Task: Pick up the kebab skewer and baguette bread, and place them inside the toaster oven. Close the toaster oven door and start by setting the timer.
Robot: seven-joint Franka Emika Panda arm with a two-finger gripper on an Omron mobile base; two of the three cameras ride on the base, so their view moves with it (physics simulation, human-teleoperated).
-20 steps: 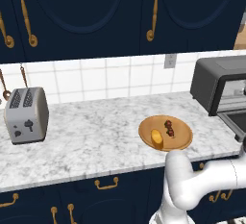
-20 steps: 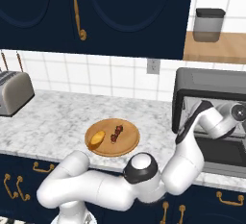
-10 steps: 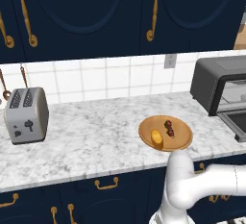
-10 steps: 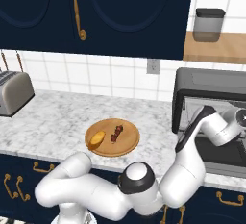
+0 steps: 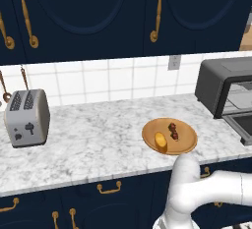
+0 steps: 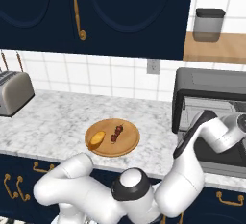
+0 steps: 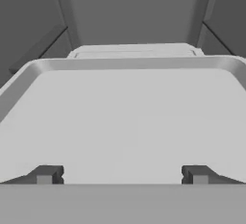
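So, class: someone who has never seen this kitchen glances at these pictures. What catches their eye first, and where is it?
Probably the round wooden plate near the marble counter's front edge, carrying the golden baguette bread and, beside it, the dark kebab skewer. Next, the white arm bending right to the toaster oven, whose door is down. There the hand, fingers apart and holding nothing, faces a pale tray inside.

**What you can't make out**

Your arm's far end runs off the right edge of the right base view, so the tool itself is cut off there. The toaster oven (image 5: 227, 93) is cropped by the right edge in both base views, and its door is half covered by the arm. The kebab skewer (image 6: 116, 133) is too small for detail.
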